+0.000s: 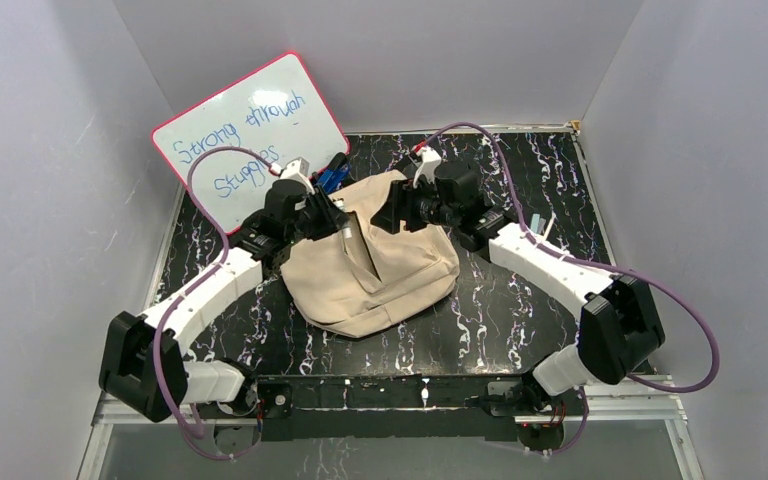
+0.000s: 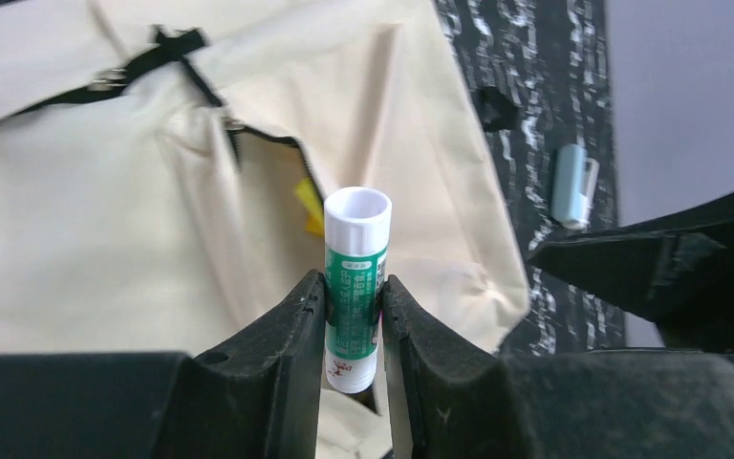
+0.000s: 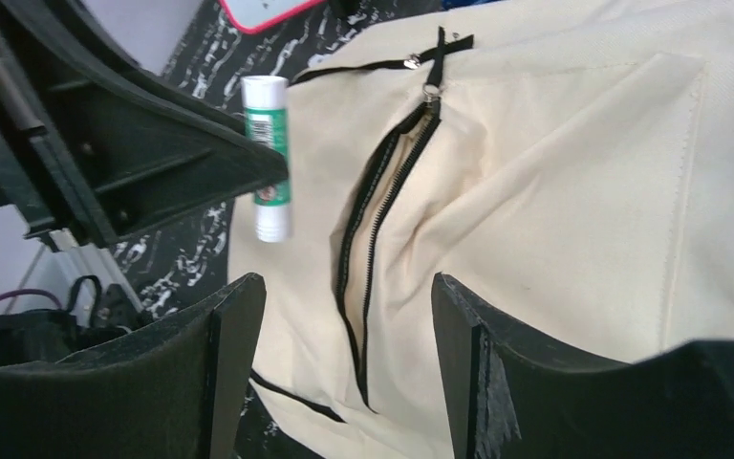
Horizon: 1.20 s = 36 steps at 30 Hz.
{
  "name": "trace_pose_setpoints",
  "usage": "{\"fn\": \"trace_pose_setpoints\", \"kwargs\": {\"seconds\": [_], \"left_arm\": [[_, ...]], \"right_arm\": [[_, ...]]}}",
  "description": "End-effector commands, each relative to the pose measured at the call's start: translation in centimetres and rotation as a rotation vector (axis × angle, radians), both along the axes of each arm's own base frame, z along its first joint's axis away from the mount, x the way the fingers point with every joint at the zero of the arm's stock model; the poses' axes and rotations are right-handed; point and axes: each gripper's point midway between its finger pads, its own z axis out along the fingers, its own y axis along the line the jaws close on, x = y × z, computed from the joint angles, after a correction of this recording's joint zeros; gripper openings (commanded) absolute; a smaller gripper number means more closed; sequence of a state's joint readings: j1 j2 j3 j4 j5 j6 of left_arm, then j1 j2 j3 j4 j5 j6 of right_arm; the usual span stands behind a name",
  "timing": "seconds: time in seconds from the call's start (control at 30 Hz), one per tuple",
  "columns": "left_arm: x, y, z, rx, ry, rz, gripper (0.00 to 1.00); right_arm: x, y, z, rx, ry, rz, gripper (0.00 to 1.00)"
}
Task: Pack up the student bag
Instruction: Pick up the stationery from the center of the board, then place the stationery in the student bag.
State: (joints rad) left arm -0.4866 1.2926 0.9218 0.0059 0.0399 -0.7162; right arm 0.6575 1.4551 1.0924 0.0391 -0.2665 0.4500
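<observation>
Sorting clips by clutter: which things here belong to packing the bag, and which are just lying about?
In the job: student bag; glue stick, gripped by the left gripper; right gripper, open above the bag's unzipped pocket.
Lying about: whiteboard propped at the back; small pale-blue item on the table; blue items behind the bag.

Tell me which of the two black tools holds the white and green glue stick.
The left tool: it clamps the white and green glue stick, while the right tool stands open and empty.
</observation>
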Motion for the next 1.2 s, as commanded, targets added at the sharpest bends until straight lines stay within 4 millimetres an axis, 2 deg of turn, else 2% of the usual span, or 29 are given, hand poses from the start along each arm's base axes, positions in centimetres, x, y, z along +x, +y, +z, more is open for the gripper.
{"fn": "trace_pose_setpoints", "kwargs": {"seconds": [0.0, 0.27, 0.53, 0.73, 0.83, 0.9, 1.17], "left_arm": [[-0.9, 4.5, 0.2, 0.143, -0.038, 0.134, 0.00], [-2.6, 6.9, -1.2, 0.158, -0.002, 0.225, 0.00], [-3.1, 7.4, -1.6, 0.160, 0.007, 0.245, 0.00], [-3.2, 7.3, -1.8, 0.151, 0.011, 0.240, 0.00], [-3.1, 6.8, -1.8, 0.134, 0.010, 0.226, 0.00], [-2.9, 6.3, -1.7, 0.120, 0.011, 0.211, 0.00], [-1.9, 3.0, -1.0, 0.016, 0.003, 0.101, 0.00]], "right_arm": [[0.7, 0.3, 1.2, -0.110, -0.092, 0.003, 0.75], [0.7, 3.1, -1.7, -0.380, -0.167, 0.032, 0.82], [1.4, 4.0, -5.3, -0.547, -0.169, 0.045, 0.79], [1.9, 3.6, -6.9, -0.639, -0.179, 0.005, 0.66], [2.0, 3.4, -7.2, -0.647, -0.171, -0.008, 0.53], [2.0, 3.3, -6.9, -0.636, -0.177, -0.022, 0.43], [2.0, 3.6, -4.8, -0.554, -0.211, -0.051, 0.18]]}}
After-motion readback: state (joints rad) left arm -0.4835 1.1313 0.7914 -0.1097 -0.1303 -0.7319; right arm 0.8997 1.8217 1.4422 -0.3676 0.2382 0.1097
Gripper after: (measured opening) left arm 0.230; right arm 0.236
